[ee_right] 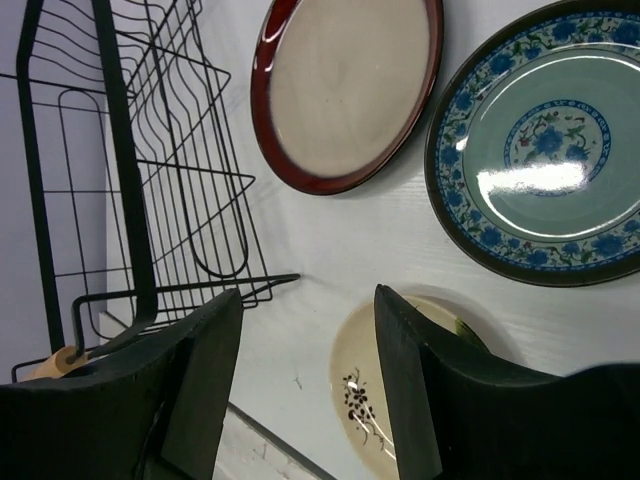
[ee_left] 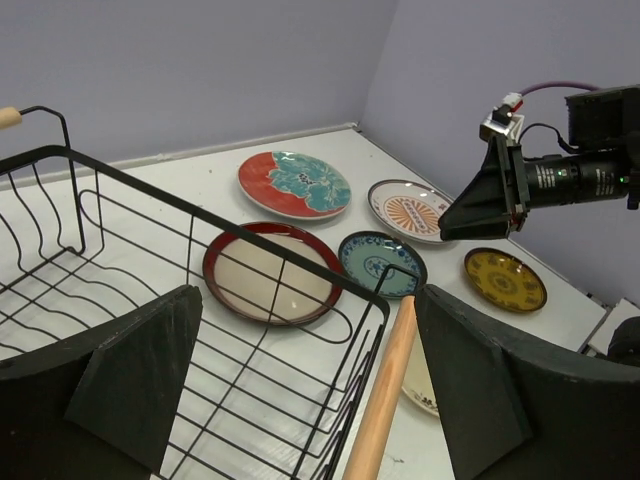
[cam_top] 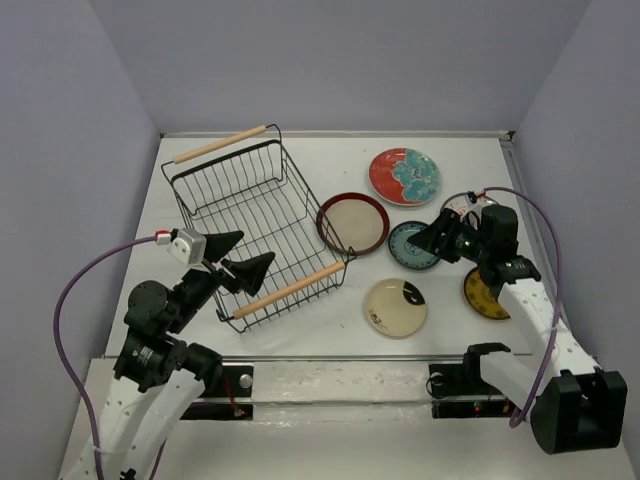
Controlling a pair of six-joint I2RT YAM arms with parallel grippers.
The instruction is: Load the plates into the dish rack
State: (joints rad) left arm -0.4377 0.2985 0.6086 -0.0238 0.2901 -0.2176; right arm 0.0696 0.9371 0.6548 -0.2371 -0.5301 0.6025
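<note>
on the bench [cam_top: 300,335], right of the rack [cam_top: 255,205], six plates [cam_top: 404,176] lie flat, maroon plate [cam_top: 352,222] nearest it. left hand [cam_top: 256,247] hangs spread over the rack's near corner; right hand [ee_right: 305,305] spread, empty, above the teal plate [cam_top: 410,247].

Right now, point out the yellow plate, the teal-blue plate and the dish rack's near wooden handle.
yellow plate [ee_left: 505,279]: left wrist view, on its patterned centre.
teal-blue plate [ee_right: 547,138]: right wrist view, on its centre medallion.
near wooden handle [cam_top: 291,290]: top external view, mid-rod.
</note>
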